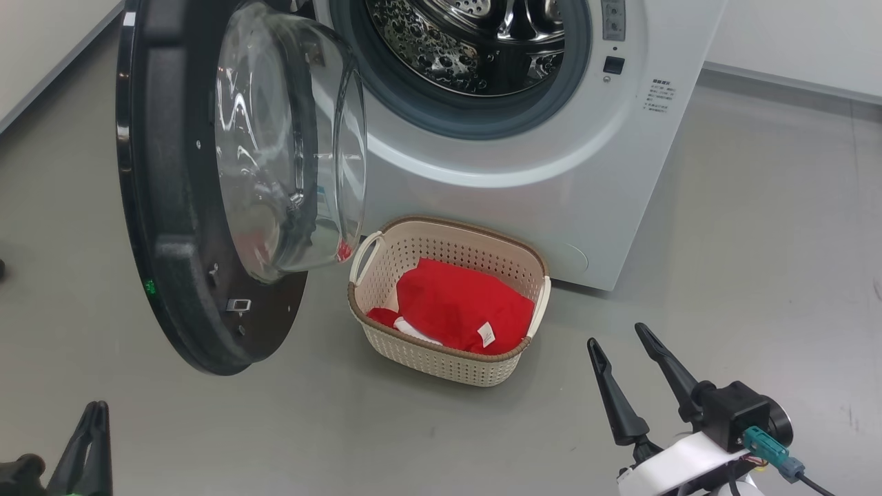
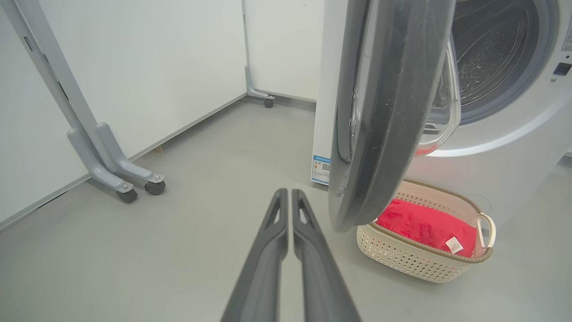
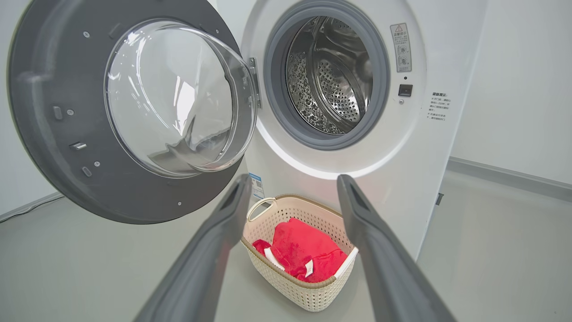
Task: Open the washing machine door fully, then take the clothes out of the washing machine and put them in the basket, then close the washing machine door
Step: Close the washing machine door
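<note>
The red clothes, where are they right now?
In the middle of the head view, the red clothes lie inside the basket on the floor, in front of the washing machine, just right of the open washing machine door.

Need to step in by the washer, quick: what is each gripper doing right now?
Left gripper: shut, holding nothing.
Right gripper: open, holding nothing.

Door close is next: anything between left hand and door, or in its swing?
Nothing visible between the left hand and the door. The basket sits on the floor before the washing machine, near the door's lower edge; clearance unclear.
</note>
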### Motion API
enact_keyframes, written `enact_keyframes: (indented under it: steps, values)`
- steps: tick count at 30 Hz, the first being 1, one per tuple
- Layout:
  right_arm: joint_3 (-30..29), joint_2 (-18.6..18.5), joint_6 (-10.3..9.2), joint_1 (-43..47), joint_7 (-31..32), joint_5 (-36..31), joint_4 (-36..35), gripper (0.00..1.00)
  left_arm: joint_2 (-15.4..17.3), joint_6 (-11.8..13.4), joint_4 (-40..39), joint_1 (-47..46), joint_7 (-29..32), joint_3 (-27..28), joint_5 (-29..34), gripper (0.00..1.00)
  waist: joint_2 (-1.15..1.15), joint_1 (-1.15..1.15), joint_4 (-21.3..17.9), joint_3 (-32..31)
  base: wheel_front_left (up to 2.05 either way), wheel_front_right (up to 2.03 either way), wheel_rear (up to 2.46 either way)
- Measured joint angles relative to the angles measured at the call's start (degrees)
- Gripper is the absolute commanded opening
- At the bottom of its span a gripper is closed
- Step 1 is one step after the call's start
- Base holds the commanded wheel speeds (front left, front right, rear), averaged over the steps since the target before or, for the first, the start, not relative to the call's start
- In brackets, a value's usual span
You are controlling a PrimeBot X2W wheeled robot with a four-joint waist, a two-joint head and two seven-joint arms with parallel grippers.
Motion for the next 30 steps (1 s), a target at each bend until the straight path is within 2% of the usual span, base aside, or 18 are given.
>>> enact_keyframes:
  steps: [1, 2, 3, 30]
  values:
    - [0.0, 0.0, 0.0, 0.0, 0.0, 0.0, 0.0, 1.0, 0.0, 0.0, 0.2, 0.0, -0.6, 0.0, 0.4, 0.45, 0.0, 0.0, 0.0, 0.0, 0.0, 0.0, 0.0]
    - [0.0, 0.0, 0.0, 0.1, 0.0, 0.0, 0.0, 1.0, 0.0, 0.0, 0.4, 0.0, -1.2, 0.0, 0.9, 0.96, 0.0, 0.0, 0.0, 0.0, 0.0, 0.0, 0.0]
    - [0.0, 0.0, 0.0, 0.1, 0.0, 0.0, 0.0, 1.0, 0.0, 0.0, 0.7, 0.0, -1.6, 0.0, 1.1, 1.0, 0.0, 0.0, 0.0, 0.0, 0.0, 0.0, 0.0]
    - [0.2, 0.1, 0.07, 0.5, 0.0, 0.0, 0.1, 1.0, -0.7, 0.0, 5.6, 0.0, -4.9, -0.5, 2.6, 1.0, 0.0, 0.0, 0.0, -0.5, 0.0, 0.0, 0.0]
